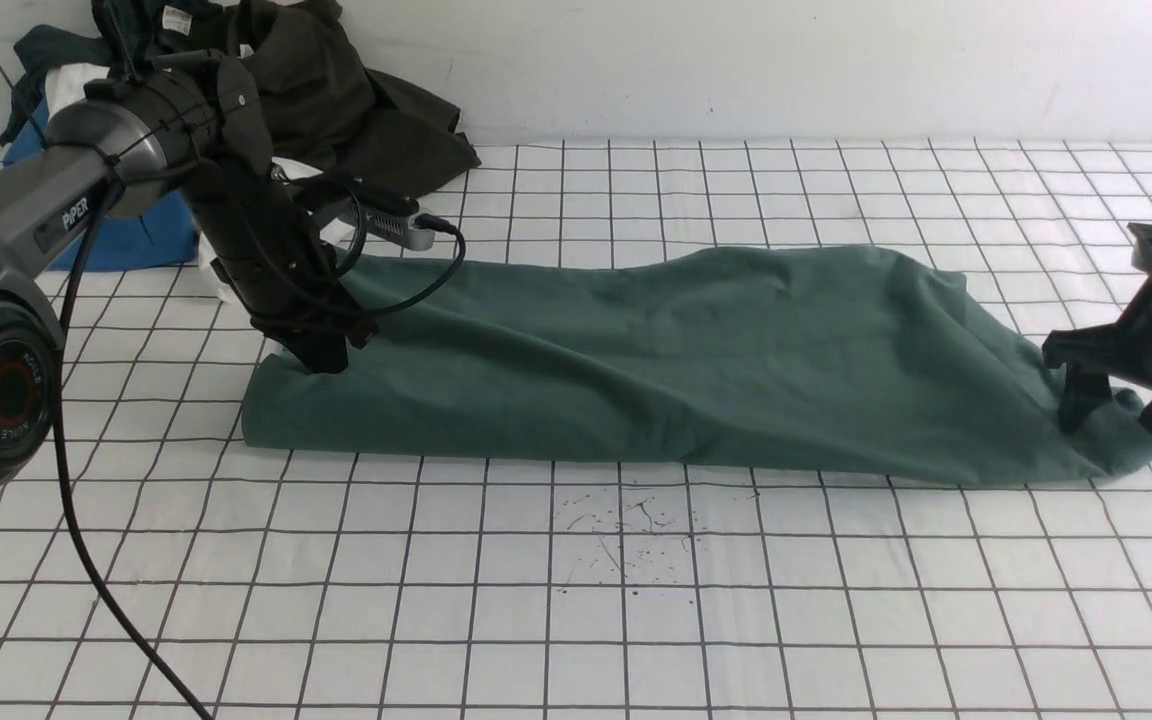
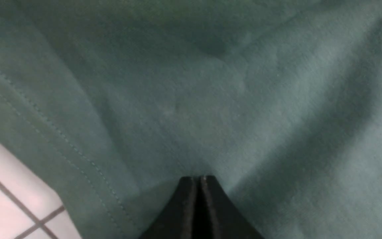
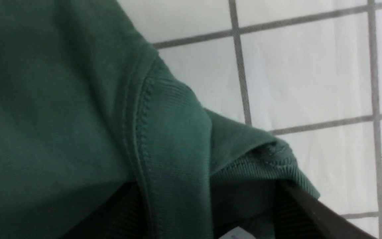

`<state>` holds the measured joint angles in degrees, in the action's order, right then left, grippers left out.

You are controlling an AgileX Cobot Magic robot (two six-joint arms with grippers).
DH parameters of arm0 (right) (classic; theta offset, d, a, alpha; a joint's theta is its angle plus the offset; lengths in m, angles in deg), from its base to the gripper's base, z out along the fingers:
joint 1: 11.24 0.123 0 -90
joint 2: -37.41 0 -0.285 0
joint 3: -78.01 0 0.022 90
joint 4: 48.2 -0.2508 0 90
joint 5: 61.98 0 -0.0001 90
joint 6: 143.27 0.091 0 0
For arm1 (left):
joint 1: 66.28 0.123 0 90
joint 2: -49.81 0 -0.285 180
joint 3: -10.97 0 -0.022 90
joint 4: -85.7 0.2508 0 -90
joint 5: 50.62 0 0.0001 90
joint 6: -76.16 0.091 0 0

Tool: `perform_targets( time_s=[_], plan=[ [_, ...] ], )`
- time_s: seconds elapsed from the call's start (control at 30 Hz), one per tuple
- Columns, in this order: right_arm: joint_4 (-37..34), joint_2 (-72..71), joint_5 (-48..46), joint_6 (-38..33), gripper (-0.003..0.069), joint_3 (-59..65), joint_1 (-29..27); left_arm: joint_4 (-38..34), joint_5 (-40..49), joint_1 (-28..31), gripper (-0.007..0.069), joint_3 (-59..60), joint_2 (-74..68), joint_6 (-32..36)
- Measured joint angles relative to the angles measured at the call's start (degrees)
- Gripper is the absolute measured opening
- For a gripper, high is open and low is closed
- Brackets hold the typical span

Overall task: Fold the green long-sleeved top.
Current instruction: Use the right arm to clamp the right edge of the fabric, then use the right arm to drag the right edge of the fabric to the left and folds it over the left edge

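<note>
left gripper (image 1: pixel 328 362) clenched on the green top (image 1: pixel 656 370) near its hem; right gripper (image 1: pixel 1121 418), jaws spread, straddles the ribbed end, likely so both ends lift together.

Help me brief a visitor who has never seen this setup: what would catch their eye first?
A long green top lies stretched across the middle of the gridded table. The left gripper pinches its left end shut, while the right gripper stands open astride the ribbed right end. Dark clothes are heaped at the far left.
</note>
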<state>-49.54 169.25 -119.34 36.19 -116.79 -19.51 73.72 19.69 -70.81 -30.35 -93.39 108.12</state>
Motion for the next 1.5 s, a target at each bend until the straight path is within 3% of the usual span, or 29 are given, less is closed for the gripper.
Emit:
perform_targets(
  time_s=[0.07,0.17,0.2,0.23,0.37,0.57,0.73,0.9,1.03,1.13,1.33,1.5],
  plan=[
    [-0.4,0.0,-0.1,-0.5,0.0469,-0.1,0.0,0.0,0.0,0.0,-0.0008,0.0,0.0,0.0],
    [-1.3,0.0,-0.1,-3.1,0.0327,-0.1,0.1,0.0,0.0,0.0,-0.0008,0.0,0.0,0.0],
    [-1.4,0.0,-0.1,-3.5,0.0315,-0.1,0.1,0.0,0.0,0.0,-0.0008,0.0,0.0,0.0],
    [-1.6,-0.1,-0.1,-4.7,0.0202,-0.1,0.1,0.0,0.0,0.0,-0.0008,0.0,0.0,0.0],
    [-1.6,-1.6,-0.2,-6.7,0.0032,0.4,-0.1,0.0,0.0,0.0,-0.0008,0.0,0.0,0.0],
    [1.3,-6.6,-1.3,-7.1,0.0017,0.6,-2.3,0.0,0.0,0.0,-0.0008,0.0,0.4,0.0],
    [8.2,-13.9,-2.1,-5.7,0.0017,0.5,-5.9,0.0,0.0,0.0,-0.0008,0.0,2.4,0.0],
    [9.3,-18.6,-4.8,-4.8,0.0017,-4.5,-5.2,0.0,0.1,0.0,-0.0008,-2.2,4.4,0.0],
    [6.5,-20.6,-6.7,-6.7,0.0017,-11.1,1.0,-0.2,0.1,0.0,-0.0008,-5.3,5.4,0.0],
    [1.3,-20.2,-6.7,-9.8,0.0017,-16.1,10.9,-0.3,0.2,0.0,-0.0008,-7.2,5.6,-0.1],
    [-7.7,-14.2,2.4,-11.7,0.0017,-18.1,28.8,0.5,0.3,0.3,-0.0008,-7.5,5.6,-1.6],
    [-12.1,-7.8,11.3,-11.8,0.0017,-18.1,36.2,1.3,0.3,1.8,-0.0008,-7.5,5.7,-2.8]
  ],
)
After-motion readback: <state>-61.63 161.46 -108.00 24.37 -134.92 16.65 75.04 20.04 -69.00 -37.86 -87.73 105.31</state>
